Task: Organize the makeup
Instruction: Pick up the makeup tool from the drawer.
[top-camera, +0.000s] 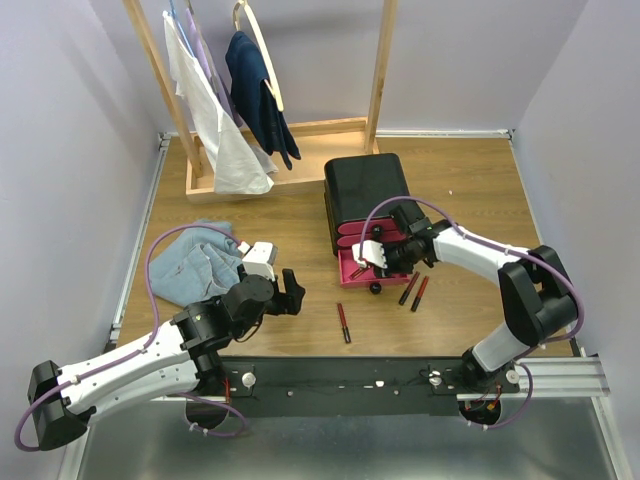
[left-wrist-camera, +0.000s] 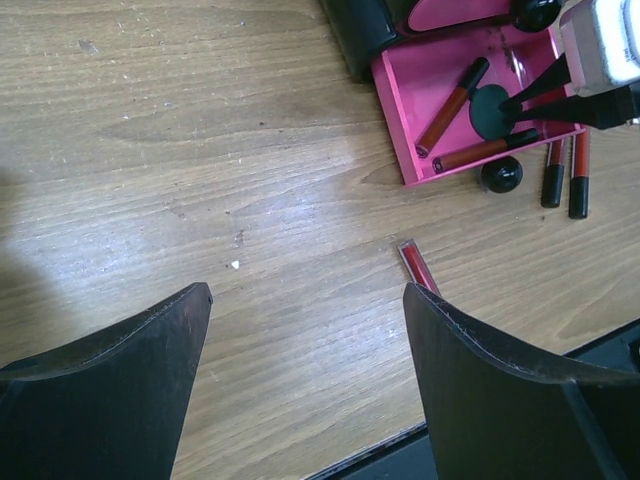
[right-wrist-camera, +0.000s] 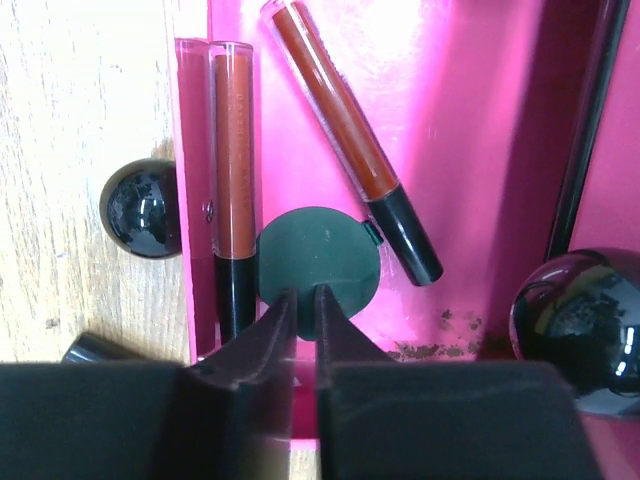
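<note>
- Jaws: the left gripper (left-wrist-camera: 307, 295) stands wide apart over the bare table (top-camera: 480, 200), with nothing between its fingers. The right gripper (right-wrist-camera: 305, 295) is nearly closed, with only a thin slit between the tips, which lie against the near edge of the green compact (right-wrist-camera: 320, 255). Whether they pinch it cannot be told.
- Left arm (top-camera: 130, 365): stretched low from the near-left corner, wrist just beside the blue cloth (top-camera: 200, 262).
- Right arm (top-camera: 475, 248): elbow bent at the right, forearm reaching left to the front of the black box (top-camera: 365, 185).
- Pink drawer (right-wrist-camera: 470, 100): pulled out at the foot of the box. Its edges are cut off in the right wrist view.
- Green compact: lies flat in the drawer between two drawer tubes (right-wrist-camera: 232, 130). Its near rim is hidden by the fingertips.
- Tube pair (top-camera: 408, 288): on the table just right of the drawer.
- Loose tube (left-wrist-camera: 415, 265): on the table, one end hidden behind the left finger.
- Black knob (right-wrist-camera: 140, 208): outside the drawer's front wall.
</note>
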